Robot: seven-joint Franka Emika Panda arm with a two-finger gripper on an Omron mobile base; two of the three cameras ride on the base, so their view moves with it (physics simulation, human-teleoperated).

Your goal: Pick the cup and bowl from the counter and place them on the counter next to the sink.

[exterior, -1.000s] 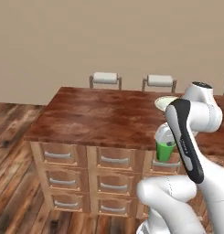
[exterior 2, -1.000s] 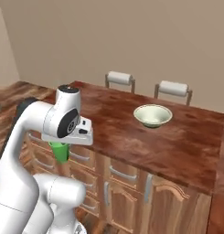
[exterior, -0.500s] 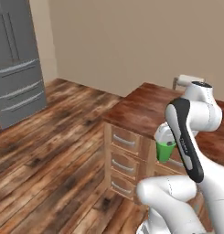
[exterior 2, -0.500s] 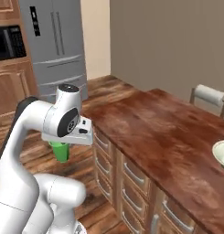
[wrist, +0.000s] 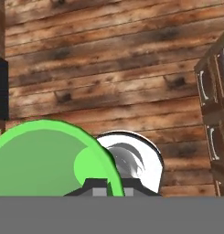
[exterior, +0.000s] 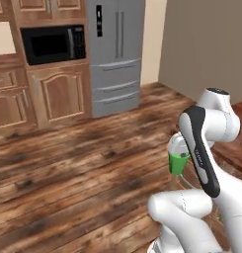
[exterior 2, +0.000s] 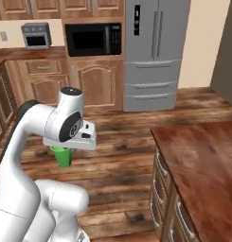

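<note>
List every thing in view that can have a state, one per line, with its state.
cup: upright, off any surface, held over the wood floor.
end effector: shut on the cup.
fridge: doors and drawers closed.
microwave: door closed.
counter: top bare where it shows.
counter drawers: closed.

Bright green cup [exterior 2: 63,156], plain and unpatterned, is shown against a floor [exterior: 78,188] of brown wood planks streaked with darker knots. A glossy reddish-brown wood grain is seen on the counter [exterior 2: 207,165], over light brown drawers [exterior 2: 167,198]. The refrigerator [exterior 2: 155,52] is rendered in flat grey, the microwave [exterior 2: 93,40] in black, the wall cabinets [exterior 2: 96,85] in warm brown wood.
</note>
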